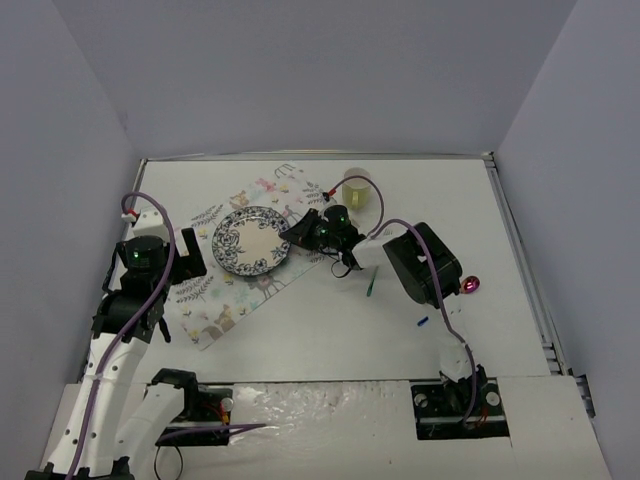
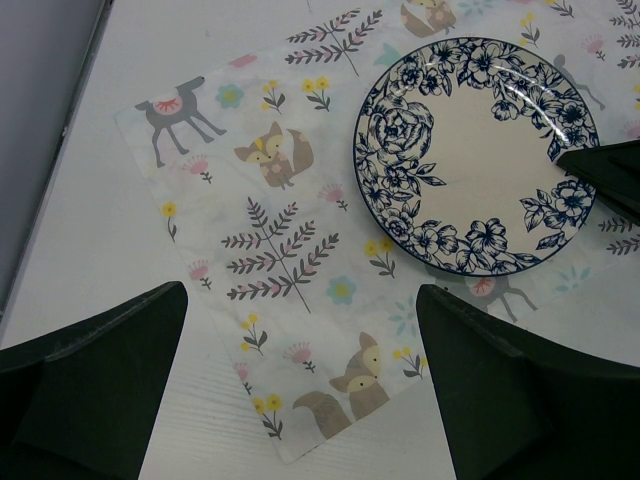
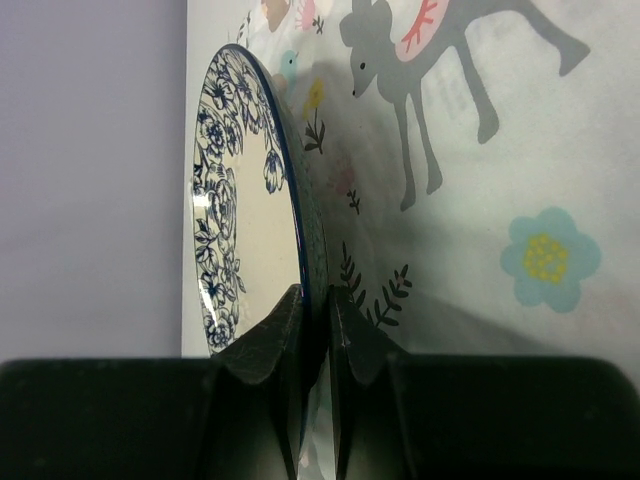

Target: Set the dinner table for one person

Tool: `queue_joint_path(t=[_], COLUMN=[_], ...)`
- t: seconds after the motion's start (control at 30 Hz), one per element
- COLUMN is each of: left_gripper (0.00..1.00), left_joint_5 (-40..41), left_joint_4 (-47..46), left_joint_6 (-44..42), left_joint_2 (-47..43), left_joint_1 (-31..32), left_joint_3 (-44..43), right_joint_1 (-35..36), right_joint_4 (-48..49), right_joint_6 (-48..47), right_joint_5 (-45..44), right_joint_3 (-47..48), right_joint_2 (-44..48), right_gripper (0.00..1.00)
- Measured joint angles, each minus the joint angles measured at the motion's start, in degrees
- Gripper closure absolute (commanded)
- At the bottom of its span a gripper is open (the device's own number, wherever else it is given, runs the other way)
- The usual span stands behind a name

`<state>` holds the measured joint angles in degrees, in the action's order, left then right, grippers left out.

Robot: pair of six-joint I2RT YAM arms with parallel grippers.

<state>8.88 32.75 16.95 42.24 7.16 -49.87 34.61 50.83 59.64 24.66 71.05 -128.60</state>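
Your right tool [image 3: 315,310] is clamped on the near rim of the plate [image 2: 450,170], one finger on top and one beneath. The plate sits over the placemat [image 2: 280,240]; you cannot tell whether it is resting on it. Your left tool [image 2: 300,292] hangs with its jaws spread wide and nothing between them, above the placemat, with the plate ahead of it to the right. The desk [image 1: 330,330] spreads beneath both tools and carries the placemat. A yellow cup [image 1: 357,188] stands just beyond the right tool.
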Motion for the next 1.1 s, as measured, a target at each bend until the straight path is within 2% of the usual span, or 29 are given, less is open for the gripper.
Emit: queue_joint_path(t=[0.37, 0.53, 0.67, 0.8, 0.87, 1.0, 1.1], left_gripper=[0.03, 0.03, 0.03, 0.03, 0.03, 0.03, 0.03], left_joint_5=[0.0, 0.0, 0.0, 0.0, 0.0, 0.0, 0.0], left_joint_4=[0.0, 0.0, 0.0, 0.0, 0.0, 0.0, 0.0], left_joint_6=[0.0, 0.0, 0.0, 0.0, 0.0, 0.0, 0.0], left_joint_2=[-0.4, -0.5, -0.5, -0.5, -0.5, -0.5, -0.5], left_joint_1=[0.0, 0.0, 0.0, 0.0, 0.0, 0.0, 0.0], left_joint_3=[0.0, 0.0, 0.0, 0.0, 0.0, 0.0, 0.0], right_joint_1=[0.0, 0.0, 0.0, -0.1, -0.1, -0.2, -0.2], right_joint_4=[2.1, 2.2, 2.4, 0.7, -1.0, -7.5, -13.1], right_joint_6=[1.9, 1.5, 0.1, -2.4, -3.9, -8.6, -12.9], right_joint_5=[0.1, 0.0, -0.1, -0.9, -1.7, -4.1, -6.9], right_joint_3=[0.2, 0.2, 0.2, 0.2, 0.1, -0.1, -0.1], right_joint_2=[-3.5, -3.5, -2.6, -0.7, 0.4, 3.7, 7.3], right_gripper=[0.99, 0.70, 0.54, 0.46, 0.38, 0.27, 0.22])
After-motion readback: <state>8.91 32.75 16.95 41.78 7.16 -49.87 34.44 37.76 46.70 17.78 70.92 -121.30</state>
